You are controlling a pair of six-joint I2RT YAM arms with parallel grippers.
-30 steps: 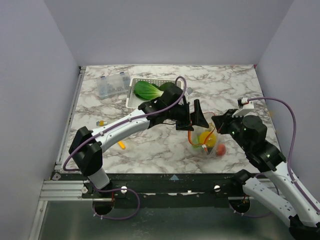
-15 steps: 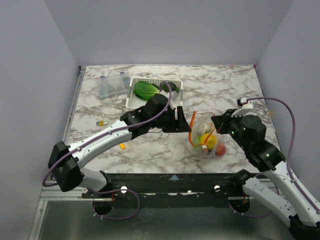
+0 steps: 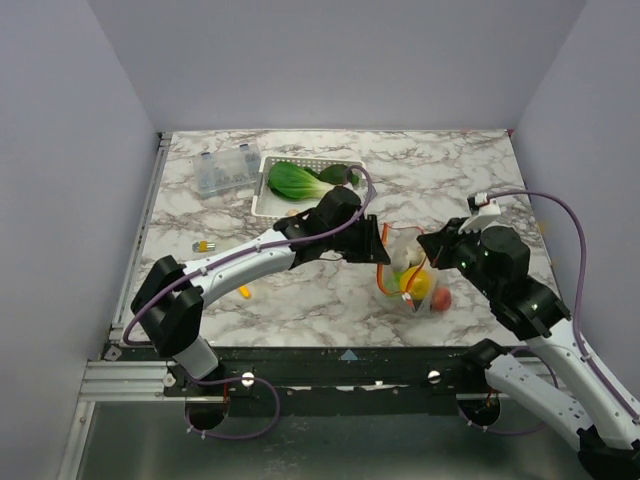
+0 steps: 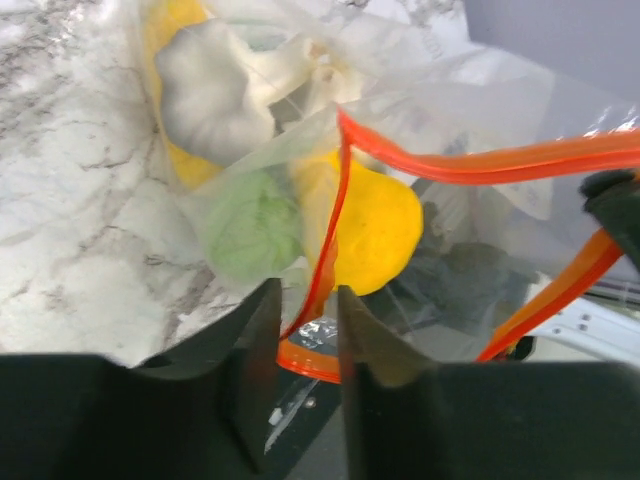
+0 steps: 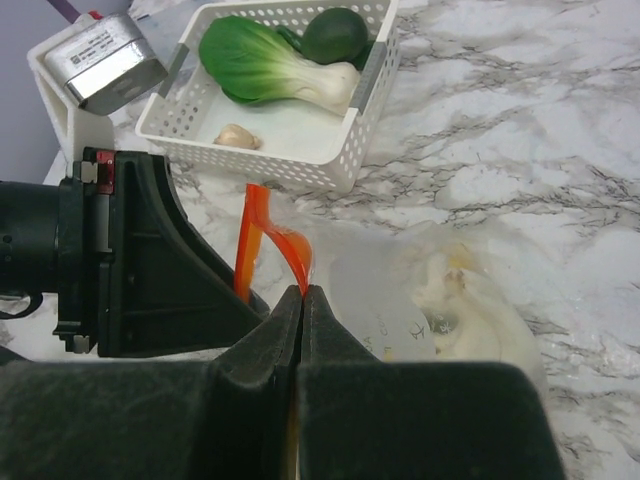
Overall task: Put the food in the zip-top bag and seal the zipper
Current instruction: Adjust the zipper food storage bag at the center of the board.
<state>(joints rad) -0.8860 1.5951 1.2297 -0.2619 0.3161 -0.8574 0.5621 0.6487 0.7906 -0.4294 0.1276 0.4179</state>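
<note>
The clear zip-top bag (image 3: 408,262) lies right of the table's centre. Through its plastic I see yellow food (image 4: 380,225), green food (image 4: 250,222) and a white garlic-like piece (image 4: 215,95); a red piece (image 3: 441,298) shows at its near end. My left gripper (image 4: 308,300) straddles the red-orange zipper (image 4: 470,165) at the mouth's left end. Its jaws stand a narrow gap apart, with the strip running between them. My right gripper (image 5: 303,292) is shut on the zipper (image 5: 270,235) at the other side of the mouth.
A white slotted basket (image 3: 262,200) at the back holds a bok choy (image 3: 293,179), a dark green piece (image 5: 335,35) and a small pale piece (image 5: 237,135). A clear compartment box (image 3: 222,170) stands left of it. A yellow-handled tool (image 3: 203,245) and a small orange item (image 3: 244,291) lie to the left.
My left arm drew back from the bag, then returned to its mouth. Its jaws narrowed from wide open to a slim gap around the zipper. The right gripper kept its grip.
</note>
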